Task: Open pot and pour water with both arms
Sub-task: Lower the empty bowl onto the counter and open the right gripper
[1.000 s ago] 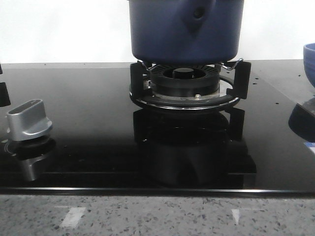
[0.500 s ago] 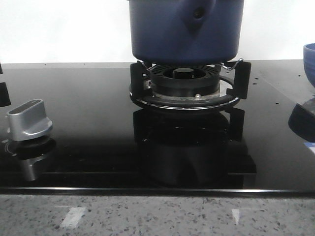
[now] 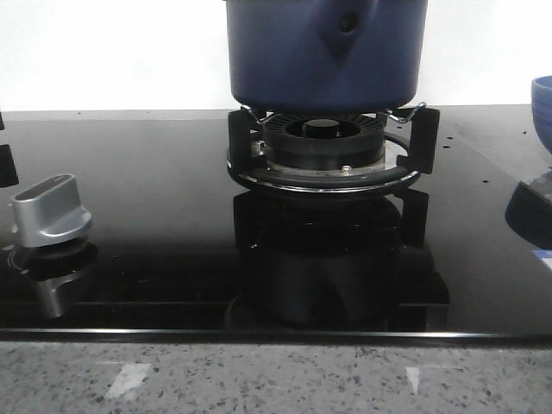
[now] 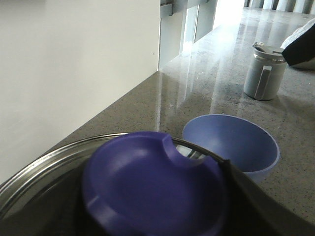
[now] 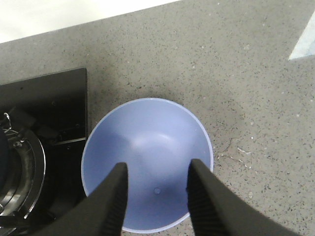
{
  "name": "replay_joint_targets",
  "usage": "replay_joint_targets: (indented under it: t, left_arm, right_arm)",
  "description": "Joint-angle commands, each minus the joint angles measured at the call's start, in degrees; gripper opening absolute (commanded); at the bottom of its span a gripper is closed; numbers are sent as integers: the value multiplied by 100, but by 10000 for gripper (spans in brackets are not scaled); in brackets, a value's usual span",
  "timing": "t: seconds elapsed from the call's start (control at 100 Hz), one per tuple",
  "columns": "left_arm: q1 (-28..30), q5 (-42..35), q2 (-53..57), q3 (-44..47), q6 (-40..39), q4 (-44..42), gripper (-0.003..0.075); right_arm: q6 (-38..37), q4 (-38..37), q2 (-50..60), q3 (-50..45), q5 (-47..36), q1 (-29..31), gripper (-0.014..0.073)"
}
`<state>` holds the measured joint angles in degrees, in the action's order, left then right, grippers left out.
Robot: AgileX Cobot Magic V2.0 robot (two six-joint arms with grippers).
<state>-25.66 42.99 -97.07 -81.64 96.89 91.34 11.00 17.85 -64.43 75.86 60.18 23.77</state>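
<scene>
Silver caught our eye first: the knob (image 3: 52,210) sat at the hob's (image 3: 155,172) left, well apart from the burner (image 3: 324,155) where the pot (image 3: 326,52) rested, handle toward us. Our left gripper's view showed a blue lid (image 4: 150,191) close over a steel rim; whether those fingers clenched it, we could not tell. Our right gripper (image 5: 156,196) hung spread above the bowl (image 5: 147,162). We judged lid removal underway; next comes grasping the handle.

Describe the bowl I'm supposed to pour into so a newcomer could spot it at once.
Start from the black glass stove with the dark blue pot on its burner. Just off the stove's right edge, on the grey speckled counter, sits the bowl: light blue, round, empty, handleless, paler and smaller than the pot.
</scene>
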Motion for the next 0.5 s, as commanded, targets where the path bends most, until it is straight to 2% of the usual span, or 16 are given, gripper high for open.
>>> replay_joint_targets:
  t: [0.0,0.49]
  left_arm:
    - [-42,128,224,-232,53,586,347]
    - [-221,90,-65,-440,238,777,347]
  right_arm:
    - [10,158,124,188,-256,3,258]
    - [10,202,124,188,-256,3,258]
